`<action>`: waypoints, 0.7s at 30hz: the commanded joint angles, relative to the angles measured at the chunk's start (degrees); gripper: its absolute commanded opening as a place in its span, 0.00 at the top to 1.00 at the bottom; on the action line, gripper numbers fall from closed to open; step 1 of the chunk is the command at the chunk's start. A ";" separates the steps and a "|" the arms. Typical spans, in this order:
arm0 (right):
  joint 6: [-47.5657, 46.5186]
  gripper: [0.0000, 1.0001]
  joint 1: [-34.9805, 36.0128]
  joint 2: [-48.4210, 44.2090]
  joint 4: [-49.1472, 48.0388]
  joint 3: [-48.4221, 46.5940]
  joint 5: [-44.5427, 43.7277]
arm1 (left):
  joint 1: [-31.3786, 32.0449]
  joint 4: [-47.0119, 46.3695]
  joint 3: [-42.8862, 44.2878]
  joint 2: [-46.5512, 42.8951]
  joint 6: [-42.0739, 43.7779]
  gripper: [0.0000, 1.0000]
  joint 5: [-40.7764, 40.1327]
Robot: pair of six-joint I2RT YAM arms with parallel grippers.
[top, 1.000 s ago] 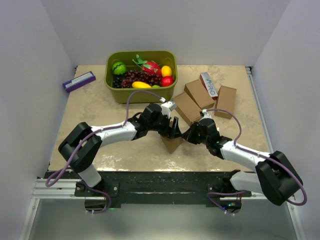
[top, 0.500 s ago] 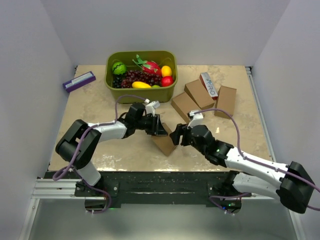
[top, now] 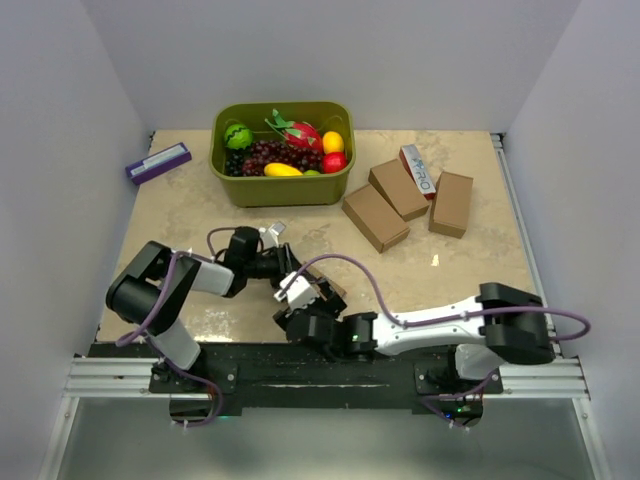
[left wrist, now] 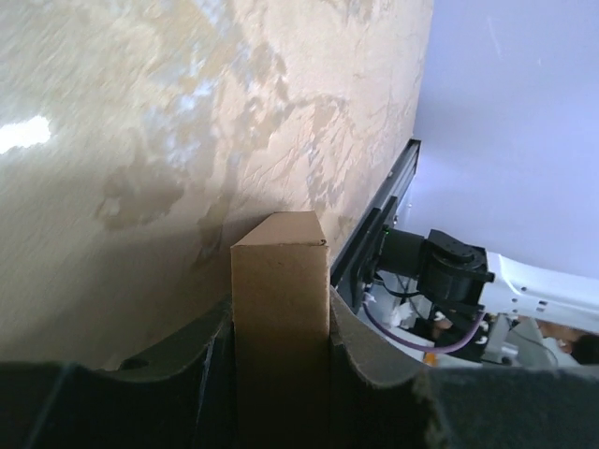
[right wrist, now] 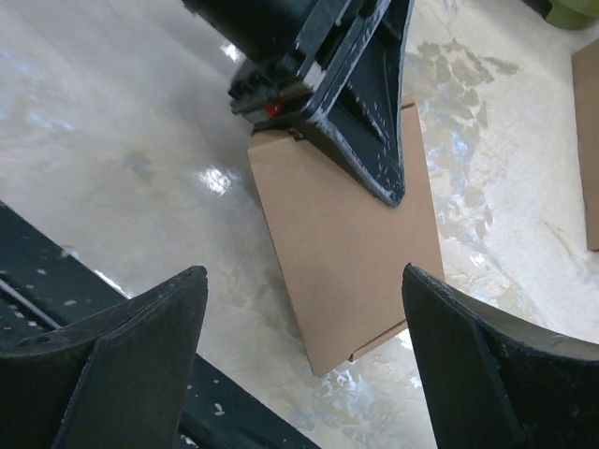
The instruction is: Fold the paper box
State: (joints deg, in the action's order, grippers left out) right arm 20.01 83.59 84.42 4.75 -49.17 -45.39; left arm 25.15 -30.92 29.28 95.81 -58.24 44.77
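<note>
Four plain brown cartons are in view, and the paper box [top: 328, 289] is the one low and centre in the top view, near the front edge of the marbled table [top: 200, 210]. The left gripper [left wrist: 281, 318] is closed part-way on this box. In the left wrist view its two dark fingers [left wrist: 211, 369] press on either side of the narrow cardboard face, which stands up between them. The right gripper [right wrist: 301, 281] is spread wide and grips nothing. Its two black fingertips [right wrist: 150, 337] sit at the lower left and lower right of the right wrist view, and the box's broad face shows tilted in the gap between them, untouched. Whether the box's lower corner rests on the table cannot be told. The other three brown cartons [top: 375, 217] lie flat in a cluster at the upper right of the top view, well apart from both grippers. One white-and-red lettered carton [top: 418, 170] lies between two of them. One slim purple-and-white box [top: 158, 162] lies at the upper left, by the wall. One olive-green bin [top: 283, 188] stands at the upper centre. It holds one dragon fruit [top: 300, 133], one bunch of dark grapes [top: 270, 155], two green fruits [top: 238, 136], one red fruit [top: 334, 161] and two yellow fruits [top: 283, 170].
</note>
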 commanded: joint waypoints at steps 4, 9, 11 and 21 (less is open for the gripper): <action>-1.11 0.13 3.33 11.45 7.63 -9.88 -11.65 | -2.99 -8.44 -7.47 -3.87 -13.54 0.74 3.56; 1.52 0.20 3.33 18.48 13.87 -13.50 -16.57 | -3.96 -9.94 -9.76 -6.16 -15.85 0.75 4.97; 1.44 0.30 3.33 19.55 14.14 -14.11 -17.45 | -4.14 -12.83 -11.17 -6.86 -18.57 0.75 5.76; 1.79 0.65 3.33 24.21 18.09 -16.75 -20.62 | -4.40 -14.17 -14.07 -10.90 -20.87 0.72 7.26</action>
State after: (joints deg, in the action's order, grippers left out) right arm 19.11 87.11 108.18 20.38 -63.66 -62.48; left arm 21.06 -40.05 15.99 88.05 -76.38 47.33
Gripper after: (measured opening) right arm 0.448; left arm 0.364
